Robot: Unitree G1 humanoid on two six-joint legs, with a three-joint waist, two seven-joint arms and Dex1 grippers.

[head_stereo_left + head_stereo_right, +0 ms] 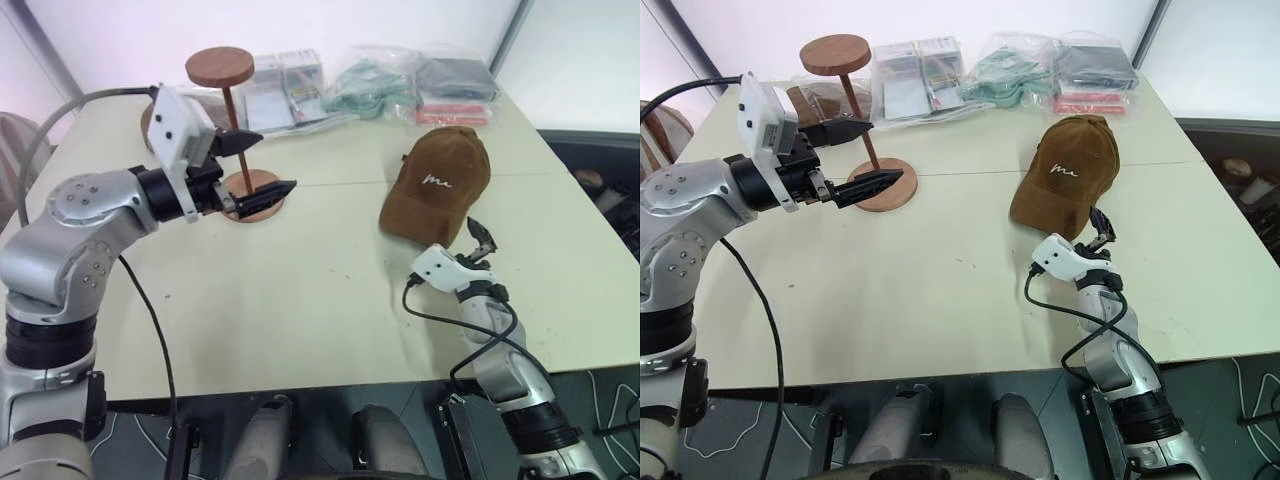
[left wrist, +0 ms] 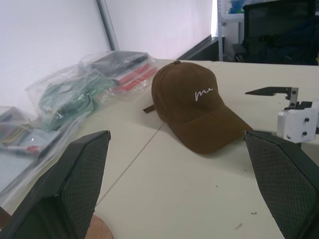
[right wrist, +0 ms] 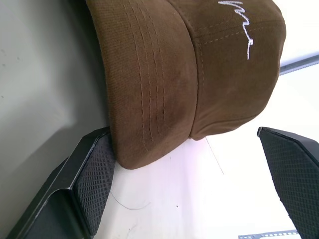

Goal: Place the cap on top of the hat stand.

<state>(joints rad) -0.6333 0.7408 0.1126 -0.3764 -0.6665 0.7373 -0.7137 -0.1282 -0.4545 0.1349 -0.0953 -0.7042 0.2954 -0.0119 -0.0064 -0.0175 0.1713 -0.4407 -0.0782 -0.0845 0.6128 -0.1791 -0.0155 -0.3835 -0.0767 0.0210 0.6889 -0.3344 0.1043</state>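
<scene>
One cap [image 1: 438, 182] sits on the table [image 1: 300, 290], crown up, brim pointing toward the robot and a bit to its left, white script on the front. The right gripper [image 1: 478, 248] is just at the brim's near edge with its fingers spread wide; in the right wrist view one finger [image 3: 87, 181] is right up against the brim's rim, maybe touching, hard to say, while the other finger is off to the side with bare table between. Nothing is held. Over on the robot's left the stand [image 1: 228, 130] is upright on the table, well apart from the cap, disc top bare. The left gripper [image 1: 262, 165] hangs in front of it, fingers wide and holding nothing, and it covers part of the rod and base, so whether it touches the stand I can't tell. At the far edge there's a row of plastic bags [image 1: 400, 80] with stuff inside; contents are too crinkly and glary to make out, something green, something red and dark, some printed packets.
</scene>
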